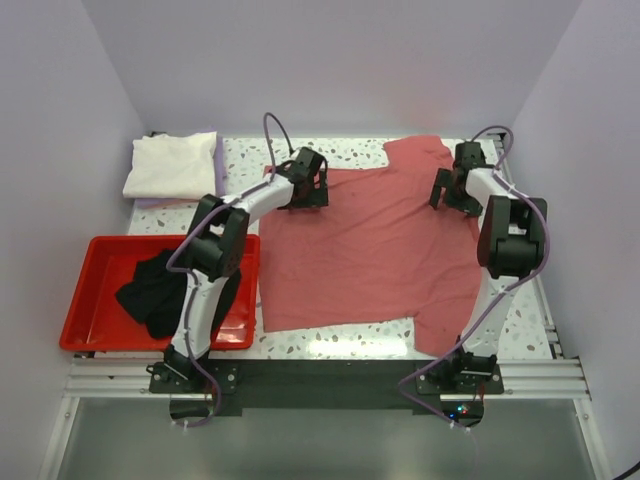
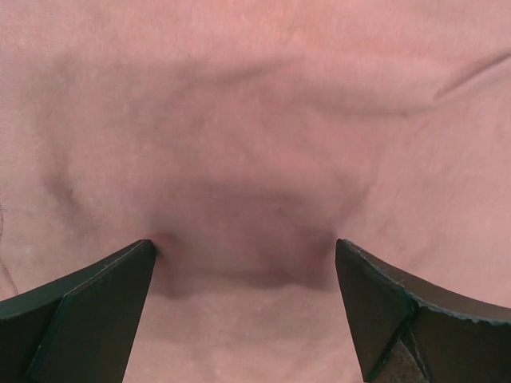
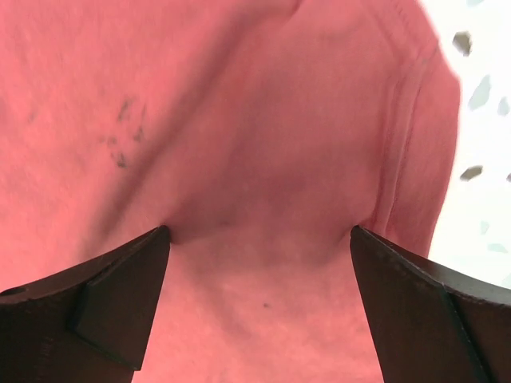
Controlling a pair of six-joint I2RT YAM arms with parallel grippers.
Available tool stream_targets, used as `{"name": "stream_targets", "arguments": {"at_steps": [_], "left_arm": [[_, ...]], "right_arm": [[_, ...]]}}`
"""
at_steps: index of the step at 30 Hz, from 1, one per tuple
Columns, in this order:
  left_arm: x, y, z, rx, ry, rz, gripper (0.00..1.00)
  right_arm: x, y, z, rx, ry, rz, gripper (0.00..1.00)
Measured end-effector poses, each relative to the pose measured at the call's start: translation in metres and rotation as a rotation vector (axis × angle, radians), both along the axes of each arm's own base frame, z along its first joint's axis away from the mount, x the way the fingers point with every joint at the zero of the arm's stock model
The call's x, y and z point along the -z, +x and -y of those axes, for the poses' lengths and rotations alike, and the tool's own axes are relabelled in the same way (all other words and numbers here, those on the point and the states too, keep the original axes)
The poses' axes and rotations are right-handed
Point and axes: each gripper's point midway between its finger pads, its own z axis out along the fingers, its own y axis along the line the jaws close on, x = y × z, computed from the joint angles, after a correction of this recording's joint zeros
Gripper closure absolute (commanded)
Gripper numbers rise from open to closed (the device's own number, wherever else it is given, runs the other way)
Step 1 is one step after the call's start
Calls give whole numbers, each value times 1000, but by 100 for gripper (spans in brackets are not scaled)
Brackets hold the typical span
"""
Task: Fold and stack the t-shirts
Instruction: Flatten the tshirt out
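Observation:
A dusty red t-shirt [image 1: 370, 250] lies spread flat across the middle of the table, one sleeve toward the back and one hanging toward the front right. My left gripper [image 1: 308, 190] stands over its back left edge, and my right gripper [image 1: 448, 194] over its back right part by the sleeve. In the left wrist view the left gripper [image 2: 245, 251] is open wide, both tips pressing into the red cloth [image 2: 255, 120]. The right gripper [image 3: 259, 233] is open too, with its tips dimpling the cloth [image 3: 239, 104] close to a hem. Nothing is pinched between either pair of fingers.
A folded cream-white t-shirt [image 1: 172, 165] sits at the back left on a pale lavender one [image 1: 218, 160]. A black t-shirt [image 1: 160, 290] lies crumpled in the red plastic tray [image 1: 80, 310] at the front left. Speckled tabletop [image 3: 487, 159] shows beside the shirt's edge.

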Motion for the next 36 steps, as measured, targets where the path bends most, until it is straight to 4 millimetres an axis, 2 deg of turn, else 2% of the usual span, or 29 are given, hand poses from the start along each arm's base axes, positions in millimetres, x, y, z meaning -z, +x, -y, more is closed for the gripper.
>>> {"name": "stream_targets", "arguments": {"at_steps": [5,14,27,36], "left_arm": [[-1,30,8,-8,-7,25,0],[-4,74,18,1,-52,81,0],[-8,82,27,41,-106,98,0],[-9,94,40,65,-154,135,0]], "right_arm": [[1,17,9,16,7,13,1],[1,31,25,44,9,28,1],[-1,70,46,49,0,65,1],[-1,73,58,65,4,74,1]]}}
